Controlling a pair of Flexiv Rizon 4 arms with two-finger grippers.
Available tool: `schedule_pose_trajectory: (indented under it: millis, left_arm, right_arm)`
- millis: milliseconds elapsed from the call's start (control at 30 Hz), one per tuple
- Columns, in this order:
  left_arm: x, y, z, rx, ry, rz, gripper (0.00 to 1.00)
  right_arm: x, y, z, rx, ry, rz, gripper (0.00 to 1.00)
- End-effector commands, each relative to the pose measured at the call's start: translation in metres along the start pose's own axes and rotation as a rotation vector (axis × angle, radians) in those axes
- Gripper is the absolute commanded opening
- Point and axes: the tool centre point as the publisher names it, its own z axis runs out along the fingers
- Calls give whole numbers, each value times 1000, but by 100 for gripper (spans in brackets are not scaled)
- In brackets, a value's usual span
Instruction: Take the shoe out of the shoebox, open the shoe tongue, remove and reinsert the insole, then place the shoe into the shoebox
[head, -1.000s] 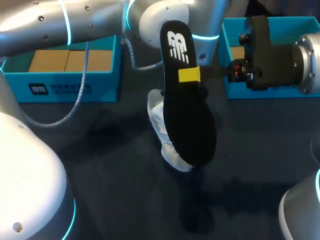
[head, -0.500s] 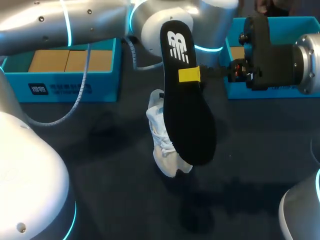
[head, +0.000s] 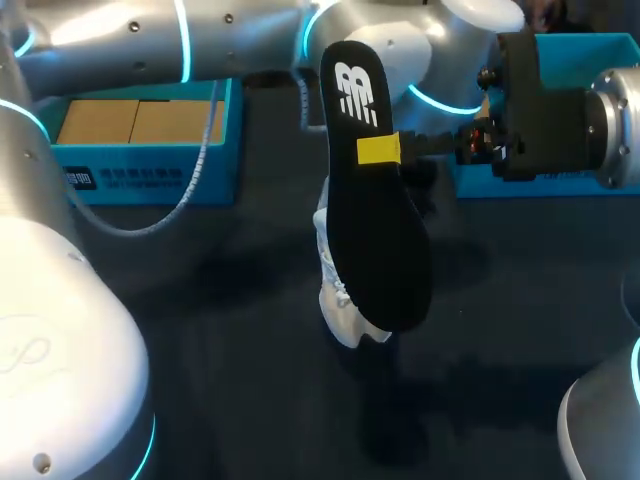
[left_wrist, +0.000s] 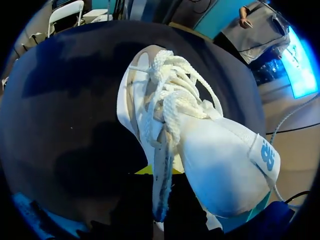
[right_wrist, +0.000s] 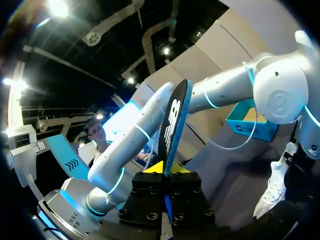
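Right end effector (head: 380, 150) clamped on the insole (head: 385, 250), unmoved. Left end effector (left_wrist: 159, 172), gripping the shoe (left_wrist: 210, 150), has turned it slightly beneath the insole. Reinsertion looks next.

The black insole (head: 378, 200) stood up on its edge above the table, white logo at the top end. Right behind it was the white shoe (head: 338, 300), laces still threaded, small blue logo, toe pointing away from the boxes. Two teal shoeboxes sat at the back: one left, one right.
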Motion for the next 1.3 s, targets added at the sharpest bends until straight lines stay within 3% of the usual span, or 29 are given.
schedule_pose_trajectory:
  millis: [33,467,900,933,1000,1033,1300]
  left_arm:
    - [-15,6,10,8,81,8,0]
    - [-13,4,26,63,87,-39,0]
    - [-16,0,47,66,131,-21,0]
    - [-16,0,47,68,131,-21,21]
    - [-16,-1,46,79,125,-10,77]
    - [-15,-1,44,74,122,-12,100]
    - [-10,0,23,61,81,0,100]
  right_arm:
    - [-1,1,4,1,-2,1,0]
    - [-1,1,4,1,-2,1,0]
    - [-1,1,4,1,-2,1,0]
    - [-1,1,4,1,-2,1,0]
    - [-1,1,4,1,-2,1,0]
    - [-1,1,4,1,-2,1,0]
    - [-1,1,4,1,-2,1,0]
